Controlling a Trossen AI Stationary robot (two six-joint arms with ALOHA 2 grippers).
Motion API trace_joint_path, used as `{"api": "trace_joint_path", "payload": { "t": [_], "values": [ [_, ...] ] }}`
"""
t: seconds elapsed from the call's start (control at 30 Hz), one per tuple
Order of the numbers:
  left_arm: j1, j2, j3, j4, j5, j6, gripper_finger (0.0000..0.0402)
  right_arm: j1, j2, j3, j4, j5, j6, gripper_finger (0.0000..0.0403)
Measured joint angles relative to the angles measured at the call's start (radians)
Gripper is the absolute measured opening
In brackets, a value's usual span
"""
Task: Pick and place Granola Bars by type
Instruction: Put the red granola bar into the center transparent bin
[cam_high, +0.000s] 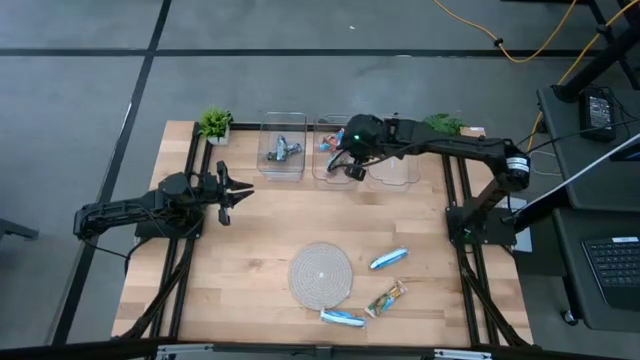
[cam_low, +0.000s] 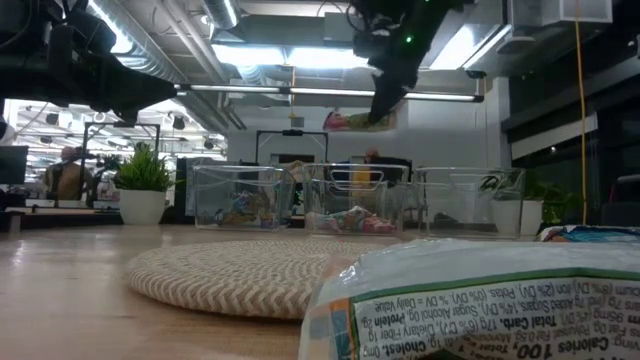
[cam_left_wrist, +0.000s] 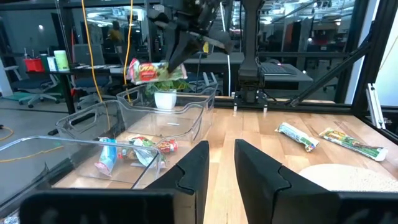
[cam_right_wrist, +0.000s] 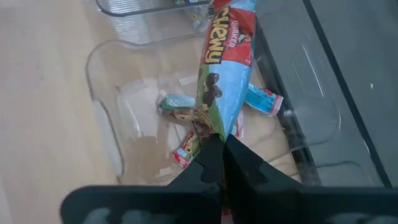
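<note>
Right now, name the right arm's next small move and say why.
Probably open the fingers and drop the bar. The right gripper is shut on a red-and-green bar that hangs over the middle bin, where similar bars already lie. The left gripper waits over the table's left side.

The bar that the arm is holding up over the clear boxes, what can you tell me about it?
The held granola bar is a slim bar in shiny foil, red at one end, pale blue along the middle, with green and a picture of chocolate pieces. "Chewy" is printed on it. The right gripper is shut on one end, so the bar hangs in the air above the middle clear bin, touching nothing else. Similar bars lie in that bin below.
</note>
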Motion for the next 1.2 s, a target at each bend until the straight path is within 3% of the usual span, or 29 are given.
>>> {"api": "trace_joint_path", "payload": {
  "t": [0.3, 1.2],
  "values": [
    [0.000, 0.000, 0.000, 0.000, 0.000, 0.000, 0.0068, -0.064, 0.070, 0.000, 0.097, -0.078, -0.039, 0.0008],
    [0.000, 0.000, 0.000, 0.000, 0.000, 0.000, 0.0069, -0.136, 0.283, 0.000, 0.143, -0.130, -0.070, 0.0010]
  ]
}}
